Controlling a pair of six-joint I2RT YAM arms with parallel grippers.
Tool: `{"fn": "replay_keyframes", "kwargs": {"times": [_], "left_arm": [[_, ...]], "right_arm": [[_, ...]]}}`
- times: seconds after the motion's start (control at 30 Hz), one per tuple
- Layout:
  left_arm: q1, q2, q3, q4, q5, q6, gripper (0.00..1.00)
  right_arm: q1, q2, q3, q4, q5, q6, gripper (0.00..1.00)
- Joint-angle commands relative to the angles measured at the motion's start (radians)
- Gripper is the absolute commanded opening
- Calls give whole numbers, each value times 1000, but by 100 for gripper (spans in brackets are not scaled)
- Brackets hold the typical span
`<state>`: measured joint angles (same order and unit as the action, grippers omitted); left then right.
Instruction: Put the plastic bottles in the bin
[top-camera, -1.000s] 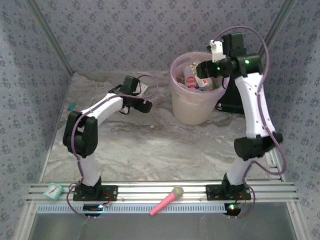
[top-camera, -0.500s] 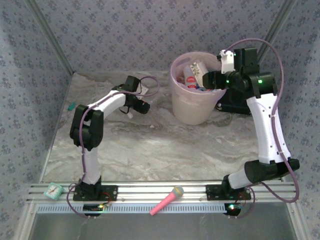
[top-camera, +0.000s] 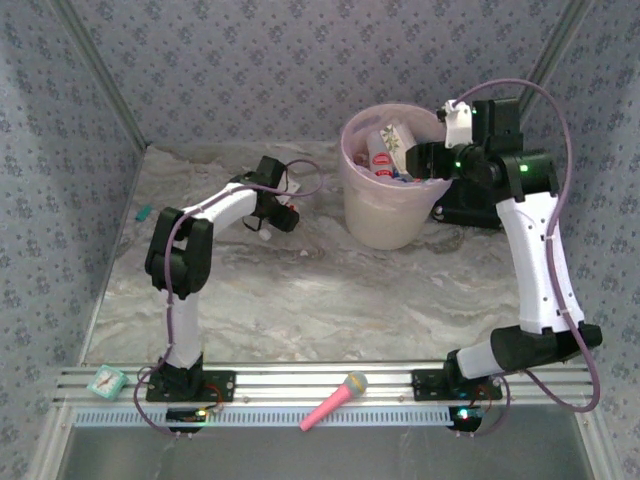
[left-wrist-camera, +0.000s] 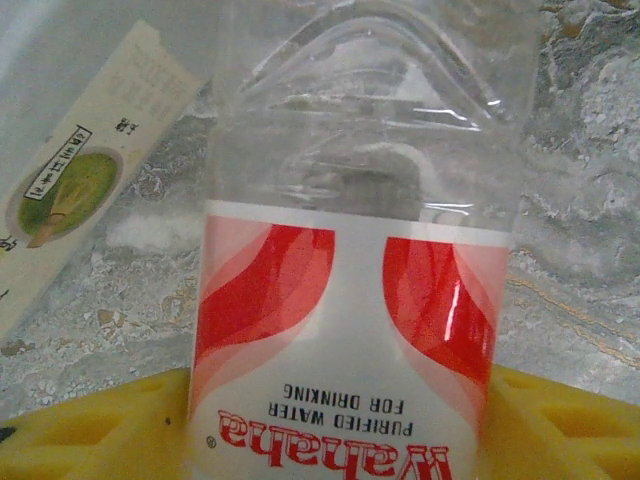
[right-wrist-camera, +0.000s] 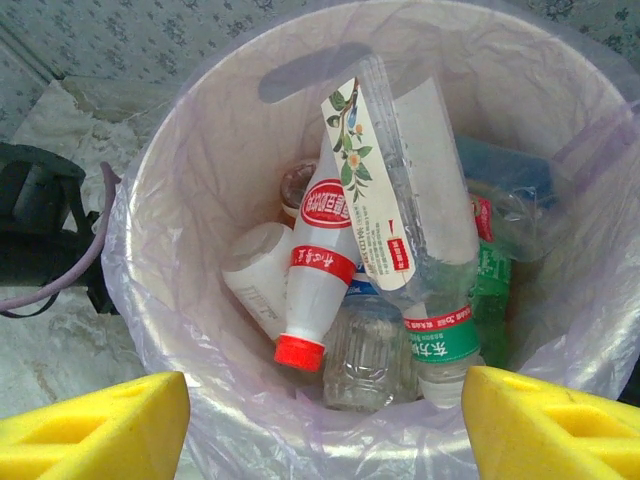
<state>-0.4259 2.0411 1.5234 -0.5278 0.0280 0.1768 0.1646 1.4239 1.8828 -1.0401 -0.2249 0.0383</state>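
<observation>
**A:** Bottles first: looking at one clear bottle (left-wrist-camera: 350, 300) with a red label, lying on the table (top-camera: 350, 290) left of the bin (top-camera: 385, 215), sitting between the yellow fingers (left-wrist-camera: 90, 430) of the left gripper (left-wrist-camera: 340, 430).

**B:** Gripping it yet?

**A:** Closing in, narrowing from wide open a second ago, and reaching further toward it than before. Not being able to tell whether squeezing already or merely bracketing.

**B:** And the right gripper (right-wrist-camera: 325, 420)?

**A:** Hanging above the bin, standing well open, holding nothing. Drawing back toward the rim since a second ago, suggesting a drop just finished.

**B:** Meaning what for the job?

**A:** Filling up: seeing a red-capped bottle (right-wrist-camera: 318, 270) and a green-banded one (right-wrist-camera: 440, 340) among others inside the pink liner (right-wrist-camera: 150, 200). Judging one more pickup to be starting on the left.

**B:** Anything hard to read?

**A:** Losing the clear bottle's cap and base past the frame edges in the left wrist view. Guessing at a pale strip (left-wrist-camera: 80, 190) with a green picture beside it, possibly another label. From above, making out little more than a pale blur under the left gripper.
</observation>
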Motion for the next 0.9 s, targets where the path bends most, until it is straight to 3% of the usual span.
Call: {"fn": "replay_keyframes", "kwargs": {"times": [0.0,0.07,0.2,0.43,0.53,0.63,0.73,0.87], "left_arm": [[-11,4,2,-28,-2,20,59],[-14,-30,-20,-11,7,14,54],[-16,-122,-53,2,26,-17,54],[-17,-419,-195,81,79,-167,51],[-16,-556,-280,112,99,-287,48],[-13,-707,-372,121,118,-400,47],[-7,-856,-476,178,168,-521,37],[-12,-1018,-619,314,257,-659,27]], "right_arm": [[-11,-43,-25,17,-26,27,74],[-13,-68,-53,38,-41,42,74],[-20,-124,-101,85,-68,78,74],[52,-225,-206,251,-159,203,74],[136,-229,-244,341,-141,252,78],[289,-206,-266,433,-10,296,81],[458,-154,-271,524,129,310,86],[563,-41,-252,588,194,360,96]]}}
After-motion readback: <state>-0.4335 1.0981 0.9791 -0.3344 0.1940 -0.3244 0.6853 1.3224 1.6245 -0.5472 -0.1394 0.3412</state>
